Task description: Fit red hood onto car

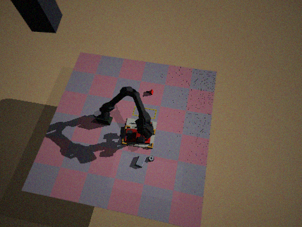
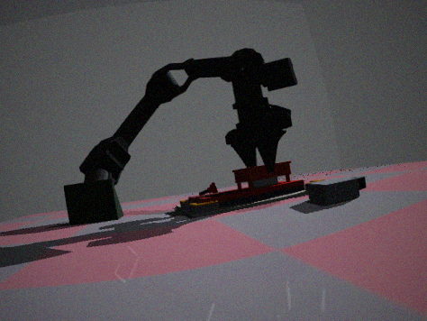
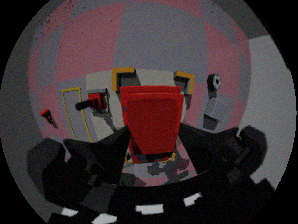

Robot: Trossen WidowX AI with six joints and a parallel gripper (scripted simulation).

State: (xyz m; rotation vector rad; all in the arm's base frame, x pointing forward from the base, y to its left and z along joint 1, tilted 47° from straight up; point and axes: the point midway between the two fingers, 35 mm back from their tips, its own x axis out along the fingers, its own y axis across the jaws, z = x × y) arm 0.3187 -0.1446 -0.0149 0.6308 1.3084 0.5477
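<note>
- Clearly, your gripper (image 1: 145, 134) (image 2: 261, 168) (image 3: 153, 125) is clamped on the red hood (image 1: 147, 139) (image 2: 243, 173) (image 3: 152, 110), one finger on either side of the shell.
- You have the hood over the deck of the car chassis (image 1: 127, 131) (image 2: 295, 185), above the grey engine block (image 2: 265, 181). Its roof looks roughly in line with the deck in the exterior view, which should help the corner holes meet the pegs together.
- The fingers come down from above, a sensible hold: your fingertips stay up by the roof, away from the deck and the engine.
- The jig (image 1: 153, 146) (image 2: 203, 204) (image 3: 125, 71) has orange-yellow corner brackets at the chassis, presumably so that it won't skate when you press down.
- You can see slim supports between roof and deck, but you cannot tell from these views whether each peg is in its hole or the hood is fully seated.
- Judging by that, you are at the final fitting: settle it gently and watch for one corner riding up on a peg.
- Once it sits flat, open evenly and lift straight up, so you don't drag the hood. The grey block (image 1: 140, 161) (image 2: 333, 191) (image 3: 217, 109) lies on the bench beside the jig, outside that path.
</note>
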